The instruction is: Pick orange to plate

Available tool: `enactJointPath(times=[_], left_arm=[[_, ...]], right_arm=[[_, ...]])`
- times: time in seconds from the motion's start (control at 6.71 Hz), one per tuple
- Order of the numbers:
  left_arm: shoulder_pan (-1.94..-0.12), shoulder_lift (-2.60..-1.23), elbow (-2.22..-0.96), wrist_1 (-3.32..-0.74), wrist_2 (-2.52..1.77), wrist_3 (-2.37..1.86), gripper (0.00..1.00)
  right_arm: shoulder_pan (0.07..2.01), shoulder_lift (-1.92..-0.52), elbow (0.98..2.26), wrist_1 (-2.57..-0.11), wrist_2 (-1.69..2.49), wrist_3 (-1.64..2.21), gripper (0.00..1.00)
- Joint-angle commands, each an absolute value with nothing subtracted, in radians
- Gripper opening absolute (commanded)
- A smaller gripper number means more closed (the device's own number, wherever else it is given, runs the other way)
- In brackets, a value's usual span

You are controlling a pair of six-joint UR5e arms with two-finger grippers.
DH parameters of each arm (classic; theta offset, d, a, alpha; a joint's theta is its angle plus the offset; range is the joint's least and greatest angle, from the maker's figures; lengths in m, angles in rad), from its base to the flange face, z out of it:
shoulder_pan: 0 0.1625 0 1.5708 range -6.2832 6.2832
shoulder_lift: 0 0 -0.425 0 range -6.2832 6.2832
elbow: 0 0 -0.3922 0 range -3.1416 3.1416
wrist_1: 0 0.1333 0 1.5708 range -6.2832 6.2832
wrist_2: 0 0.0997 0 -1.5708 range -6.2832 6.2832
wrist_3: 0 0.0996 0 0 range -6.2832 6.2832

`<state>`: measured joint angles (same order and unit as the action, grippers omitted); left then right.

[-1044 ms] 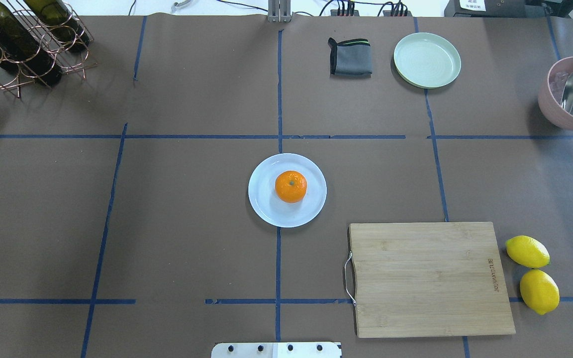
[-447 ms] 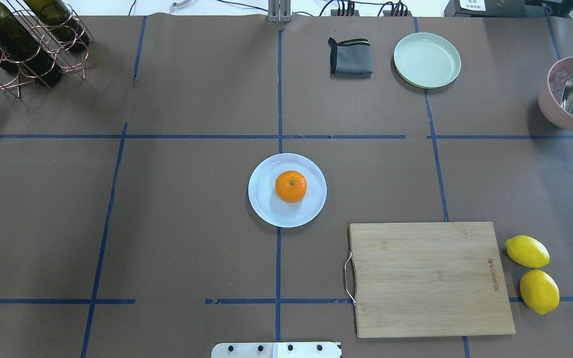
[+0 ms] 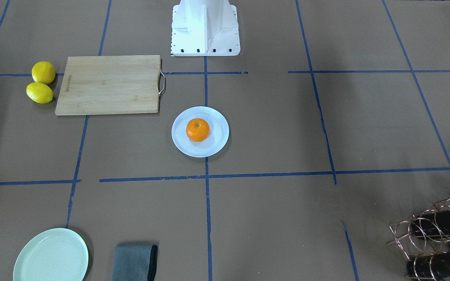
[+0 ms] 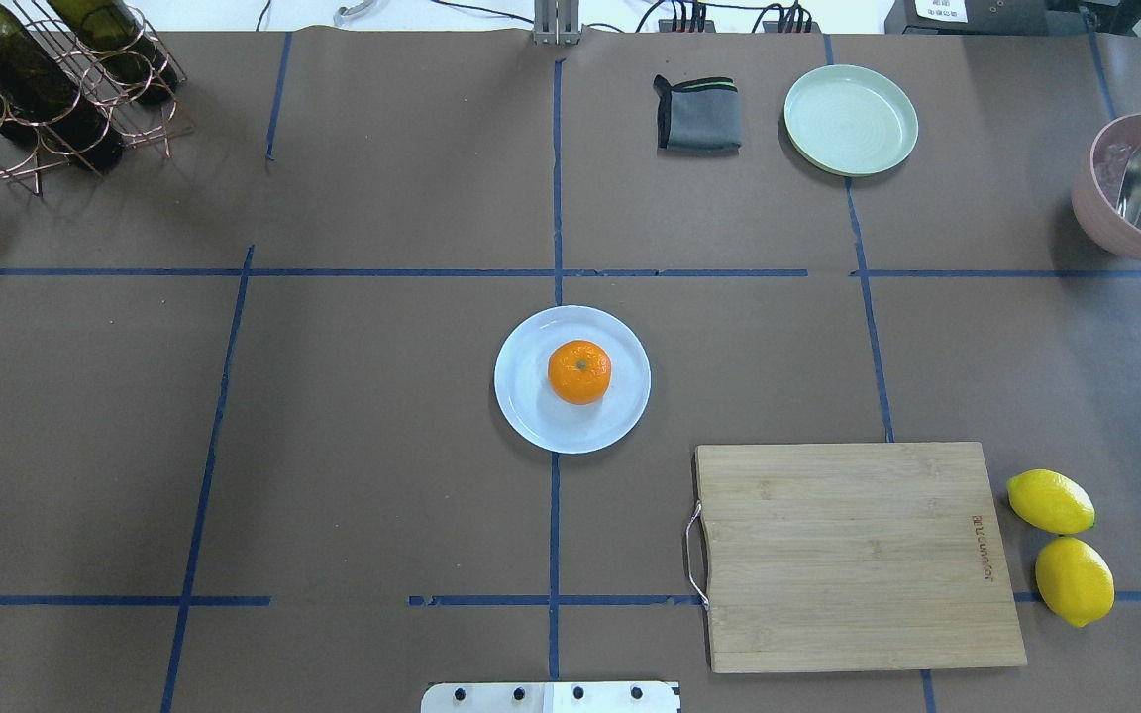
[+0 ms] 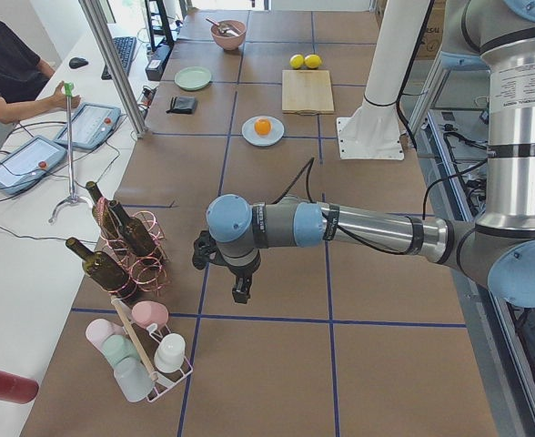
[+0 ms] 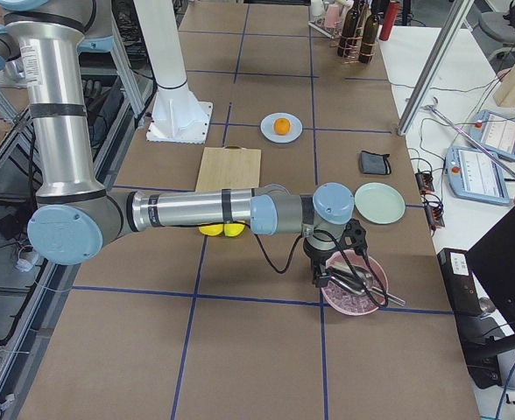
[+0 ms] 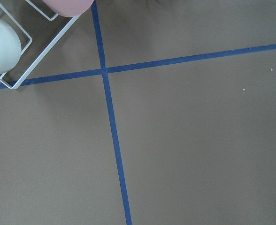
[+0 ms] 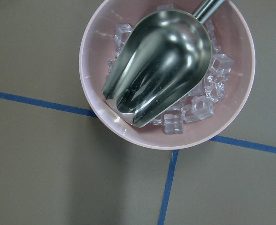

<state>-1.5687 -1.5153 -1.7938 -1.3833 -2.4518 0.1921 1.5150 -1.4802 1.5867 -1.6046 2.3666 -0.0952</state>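
Observation:
The orange [image 4: 579, 371] rests stem-up in the middle of the pale bluish-white plate [image 4: 523, 408] at the table's centre, also seen in the front-facing view as the orange [image 3: 198, 129] on the plate [image 3: 218, 143]. Nothing touches either. My left gripper [image 5: 240, 291] shows only in the exterior left view, hanging over bare table near the bottle rack, far from the plate. My right gripper [image 6: 319, 278] shows only in the exterior right view, above the pink bowl. I cannot tell whether either is open or shut.
A wooden cutting board [image 4: 853, 555] lies right of the plate, with two lemons [image 4: 1051, 501] beside it. A pale green plate [image 4: 850, 120] and grey cloth [image 4: 697, 114] sit at the far side. A pink bowl [image 8: 96, 101] holds ice and a metal scoop [image 8: 159, 61]. A wine rack [image 4: 46, 79] stands far left.

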Motion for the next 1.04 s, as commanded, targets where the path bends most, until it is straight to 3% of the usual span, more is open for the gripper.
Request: enactJointPath(times=[0.0, 0.89], left_arm=[[-1.568, -1.540, -1.786, -1.391, -2.450, 0.193, 1.00], [-1.569, -1.522, -1.738, -1.396, -2.347, 0.190, 1.00]], right_arm=[[1.497, -1.480, 1.589, -1.605, 2.358, -0.094, 1.00], [1.502, -1.534, 1.668, -1.605, 2.279, -0.094, 1.00]])
